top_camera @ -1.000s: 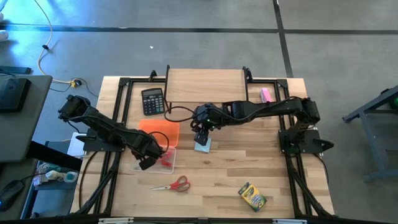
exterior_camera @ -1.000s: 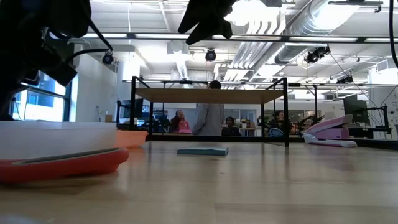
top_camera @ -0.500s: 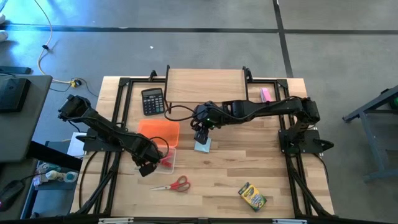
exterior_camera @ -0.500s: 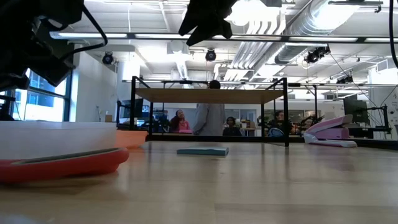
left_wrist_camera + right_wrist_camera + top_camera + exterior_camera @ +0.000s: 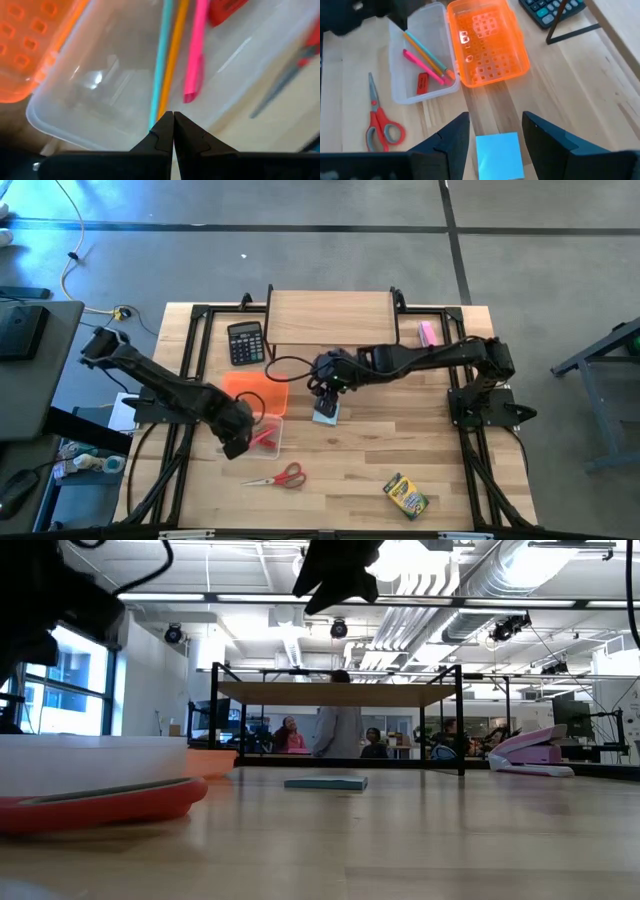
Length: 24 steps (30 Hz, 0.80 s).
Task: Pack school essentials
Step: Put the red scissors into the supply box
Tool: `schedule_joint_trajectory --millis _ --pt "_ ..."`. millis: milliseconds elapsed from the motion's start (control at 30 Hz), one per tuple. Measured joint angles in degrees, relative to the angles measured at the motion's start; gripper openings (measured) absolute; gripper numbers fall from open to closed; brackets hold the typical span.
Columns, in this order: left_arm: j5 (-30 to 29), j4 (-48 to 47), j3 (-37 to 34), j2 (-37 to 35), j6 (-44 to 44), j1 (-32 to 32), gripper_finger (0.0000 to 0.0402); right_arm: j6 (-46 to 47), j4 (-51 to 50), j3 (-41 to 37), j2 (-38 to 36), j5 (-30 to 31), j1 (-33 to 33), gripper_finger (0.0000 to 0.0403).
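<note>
Along the near edge of the desk (image 5: 350, 510) the scissors (image 5: 280, 476) lie flat on the left and the crayon box (image 5: 405, 496) sits towards the right corner, both untouched and still to be packed. Just behind the scissors is the clear plastic box (image 5: 400, 60), its orange lid (image 5: 487, 42) folded open on the far side; inside lie the pink pen (image 5: 194, 55), the light blue pencil (image 5: 161, 60) and orange pencil (image 5: 175, 55) side by side, and the small red eraser (image 5: 422, 83). Over the last second the left gripper (image 5: 173, 131) has pulled back from above the box towards its near left corner, and its fingers are now pressed together with nothing between them, so that delivery looks finished. The right gripper (image 5: 492, 130) has edged a little lower over the blue notepad (image 5: 499, 152) in the middle of the desk; its fingers are part open, high above the pad and not yet touching it, so picking it up is probably next. Farther back, the calculator (image 5: 245, 342) sits by the left of the raised wooden shelf (image 5: 330, 315) and the pink stapler (image 5: 427, 332) by its right; neither blocks the path from notepad to box.
</note>
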Motion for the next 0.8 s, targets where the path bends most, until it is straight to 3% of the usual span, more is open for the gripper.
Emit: schedule_joint_trajectory --millis 167,500,800 --pt "-1.8 3.7 0.0 -7.4 -0.2 0.0 0.0000 0.0 0.1 0.0 0.0 -0.9 1.3 0.0171" --pt "-13.0 20.8 0.1 -18.5 6.4 0.0 0.0006 1.5 4.7 0.0 0.0 -2.4 3.4 0.0174" --pt "-14.3 23.7 0.0 -19.9 11.0 0.0 0.0080 -1.3 13.4 0.0 0.0 -4.1 5.3 0.0232"
